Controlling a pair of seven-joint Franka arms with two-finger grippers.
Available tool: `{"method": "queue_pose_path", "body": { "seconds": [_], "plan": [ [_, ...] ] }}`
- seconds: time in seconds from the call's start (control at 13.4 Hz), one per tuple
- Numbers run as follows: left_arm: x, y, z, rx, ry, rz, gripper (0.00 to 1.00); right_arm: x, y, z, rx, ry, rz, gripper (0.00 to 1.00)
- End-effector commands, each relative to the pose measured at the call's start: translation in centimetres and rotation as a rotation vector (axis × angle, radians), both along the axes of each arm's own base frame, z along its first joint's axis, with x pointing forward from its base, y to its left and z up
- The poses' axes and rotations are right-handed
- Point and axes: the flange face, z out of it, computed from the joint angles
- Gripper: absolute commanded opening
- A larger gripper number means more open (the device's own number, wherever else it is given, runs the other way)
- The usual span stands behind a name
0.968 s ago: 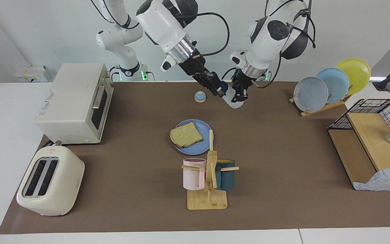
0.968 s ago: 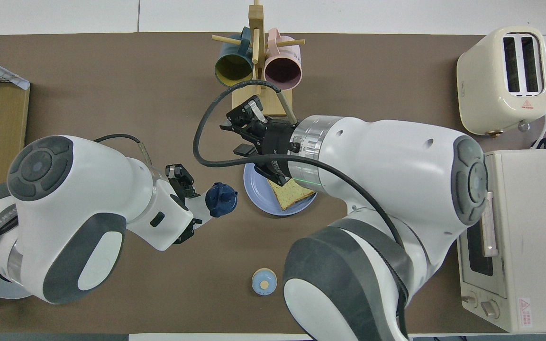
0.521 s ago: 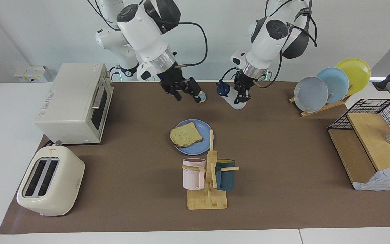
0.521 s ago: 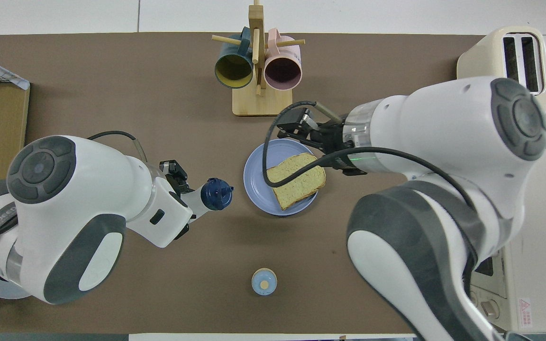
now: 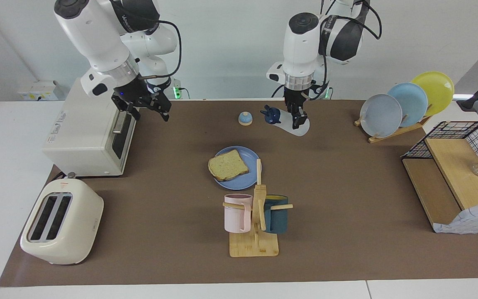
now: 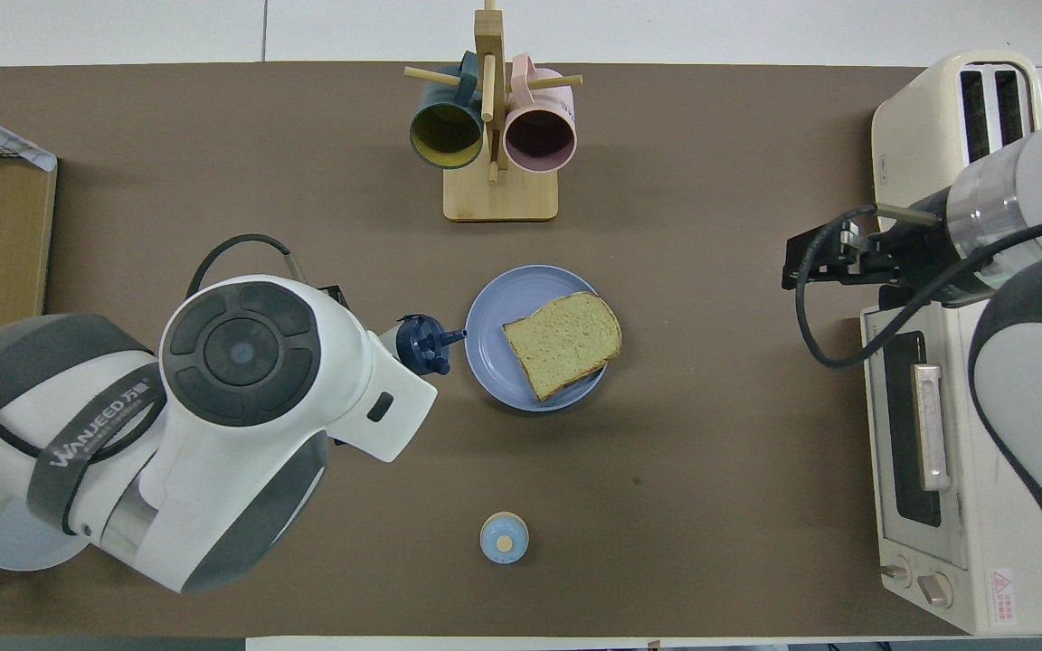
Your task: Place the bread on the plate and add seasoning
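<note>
The bread (image 5: 228, 165) is lying flat on the plate (image 5: 244, 179) at the middle of the tabletop (image 5: 347, 216), overhanging the rim at about nine o'clock in the facing view. The left arm is reaching in from its base with its wrist pointing nearly straight down, and the left end effector (image 5: 296, 120) is clamping the seasoning (image 5: 282, 121), which is hanging tilted in the air, its dark cap pointing to about ten o'clock in the facing view while its pale body is slanting away to four o'clock. In the overhead view the cap (image 6: 422, 344) is showing just beside the plate's rim, at nine o'clock from the plate, though the bottle is raised. The bell (image 5: 245, 118) is sitting on the tabletop beside the bottle, at twelve o'clock from the plate in the facing view. The right arm is standing raised toward its own end of the tabletop, forearm slanting downward, and the right end effector (image 5: 152, 109) is hanging with fingers spread wide and holding nothing, over the front of the toaster oven (image 5: 87, 124)
</note>
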Motion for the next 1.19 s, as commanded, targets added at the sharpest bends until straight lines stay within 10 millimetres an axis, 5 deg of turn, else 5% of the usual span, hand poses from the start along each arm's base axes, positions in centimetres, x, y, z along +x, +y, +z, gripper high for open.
{"method": "queue_pose_path", "body": {
  "seconds": [0.0,0.22,0.37,0.45,0.67,0.97,1.12],
  "plan": [
    [0.6,-4.3,-0.5,0.158,-0.038,0.015,0.0,-0.9,-1.9,0.0,-0.095,0.055,0.105,1.0],
    [-0.2,-7.7,-3.2,0.354,-0.067,-0.038,0.0,-0.2,-5.4,0.7,-0.124,0.049,0.114,1.0],
    [-0.7,-8.3,-4.0,0.456,-0.093,-0.066,0.0,-0.2,-6.1,0.9,-0.125,0.039,0.156,1.0],
    [-1.9,-9.9,-6.2,0.533,-0.084,-0.103,0.0,-0.4,-6.1,0.9,-0.126,0.039,0.156,1.0],
    [-1.5,-14.5,-11.1,0.733,-0.099,-0.097,0.0,-0.2,-8.4,0.3,-0.127,0.06,0.127,1.0],
    [-3.1,-15.8,-10.3,0.864,-0.183,-0.127,0.0,-0.2,-8.8,0.0,-0.13,0.064,0.142,1.0],
    [-3.6,-15.9,-11.8,0.968,-0.192,-0.124,0.0,-0.4,-8.8,0.1,-0.13,0.064,0.143,1.0]
  ]
}}
